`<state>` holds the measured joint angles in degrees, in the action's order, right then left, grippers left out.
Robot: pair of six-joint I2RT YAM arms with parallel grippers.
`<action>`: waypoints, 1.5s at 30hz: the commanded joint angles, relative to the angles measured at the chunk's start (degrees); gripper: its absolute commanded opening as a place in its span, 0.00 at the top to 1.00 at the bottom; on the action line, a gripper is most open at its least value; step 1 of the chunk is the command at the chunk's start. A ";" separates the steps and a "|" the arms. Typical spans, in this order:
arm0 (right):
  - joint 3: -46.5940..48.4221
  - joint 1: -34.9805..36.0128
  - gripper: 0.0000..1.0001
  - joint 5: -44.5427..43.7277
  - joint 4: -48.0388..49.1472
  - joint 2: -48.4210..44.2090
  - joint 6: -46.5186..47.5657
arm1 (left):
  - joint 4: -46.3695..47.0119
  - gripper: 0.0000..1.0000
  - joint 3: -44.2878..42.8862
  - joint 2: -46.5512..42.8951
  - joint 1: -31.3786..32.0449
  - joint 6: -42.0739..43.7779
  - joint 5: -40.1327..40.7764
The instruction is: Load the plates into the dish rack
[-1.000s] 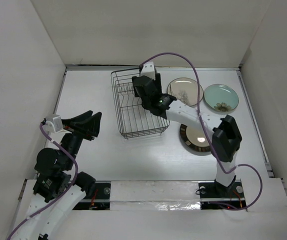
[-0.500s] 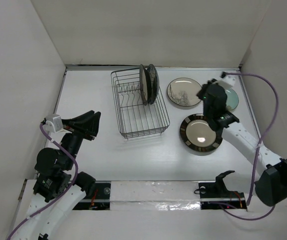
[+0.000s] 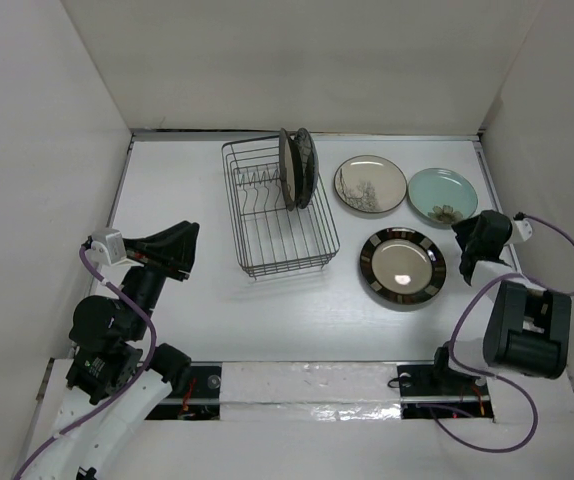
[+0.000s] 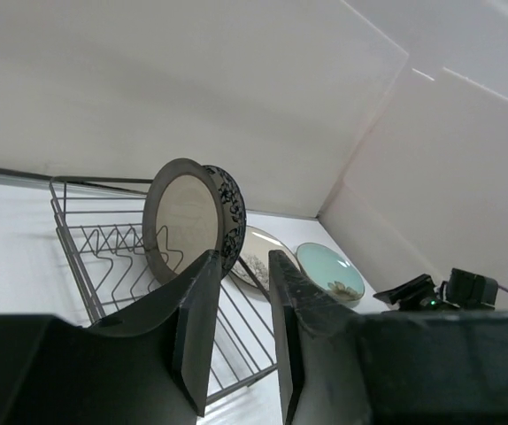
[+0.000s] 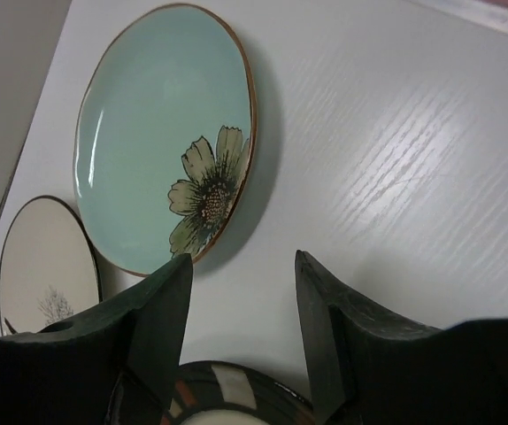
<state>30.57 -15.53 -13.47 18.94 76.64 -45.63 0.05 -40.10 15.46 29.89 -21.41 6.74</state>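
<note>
- R claw point(image 5: 241, 266): jaws are standing apart, gripping nothing. It is hovering low over the desk point(image 3: 187, 190), near the pale green plate point(image 5: 161, 133) and the dark-rimmed plate point(image 3: 402, 267).
- L claw point(image 4: 242, 258): jaws are sitting w/ a narrow gap, gripping nothing. It is hanging well apart from the dish rack point(image 3: 282, 215), on its L side.
- Task items, pos.: the beige plate point(image 4: 181, 217) and the patterned plate point(image 4: 234, 205) are standing on edge at the rack's far R end, leaning together. The pale green, the dark-rimmed and the branch-motif plate point(image 3: 370, 184) are lying flat on the desk, R of the rack, not yet loaded.
- Risk 1: flat plates are giving the fingers little rim to catch, so a shallow approach is likely pushing a plate along the desk instead of lifting it. The pale green plate is lying just beside the branch-motif plate, so a shove is risking a knock between them.
- Risk 2: the rims are looking glazed and slick, so an edge-only pinch is risking a tilt or a drop in transit.
- Risk 3: the 2 racked plates are crowding one end, so a 3rd plate going in tight beside them is risking a clash or a topple. The wire rack is looking light and is probably sliding if bumped.
- Qty: plates 5 (2 racked, 3 on desk); rack 1; claws 2; tines point(image 4: 117, 248) 1 row, count not readable.
</note>
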 commanded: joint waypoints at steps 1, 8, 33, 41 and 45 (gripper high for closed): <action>2.57 -1.61 0.44 9.52 8.83 4.55 -3.49 | 2.41 0.74 0.20 0.00 0.26 0.14 0.29; 5.11 -5.21 0.44 15.84 14.45 16.51 -9.03 | 2.41 0.65 0.19 0.18 0.26 0.23 0.29; 16.55 -7.59 1.00 25.43 13.58 29.88 -15.10 | 2.23 0.63 0.02 0.27 0.26 0.75 1.43; 8.90 -6.88 1.00 17.97 20.61 19.70 -17.48 | 2.41 0.63 0.11 0.88 0.26 0.67 1.26; 8.19 -2.68 1.00 6.92 16.33 8.11 -13.54 | 2.32 0.63 0.02 1.15 0.26 0.67 1.17</action>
<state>37.01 -20.97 1.87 27.59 94.04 -60.73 0.08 -40.10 15.68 29.89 -21.41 7.77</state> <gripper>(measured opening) 0.051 0.369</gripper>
